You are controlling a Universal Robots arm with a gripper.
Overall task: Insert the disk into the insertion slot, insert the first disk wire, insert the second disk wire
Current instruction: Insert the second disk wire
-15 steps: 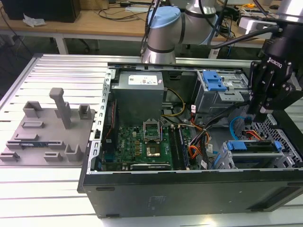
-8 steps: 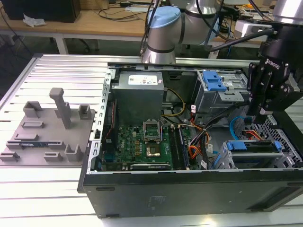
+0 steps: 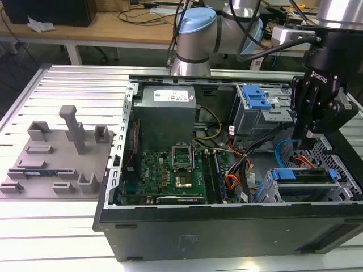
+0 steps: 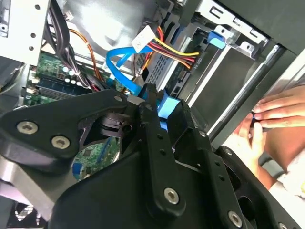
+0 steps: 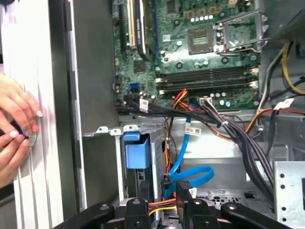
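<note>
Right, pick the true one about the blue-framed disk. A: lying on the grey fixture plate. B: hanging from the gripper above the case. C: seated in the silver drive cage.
C: in the exterior view the disk sits inside the insertion slot, with the gripper just above it.

i see matt black metal on the gripper [image 3: 315, 131], bright blue smooth plastic framing the disk [image 3: 301, 174], perforated silver sheet metal on the insertion slot [image 3: 342, 170], a glossy blue cable [image 5: 187, 174] and a ribbed aluminium table [image 3: 68, 232]
</note>
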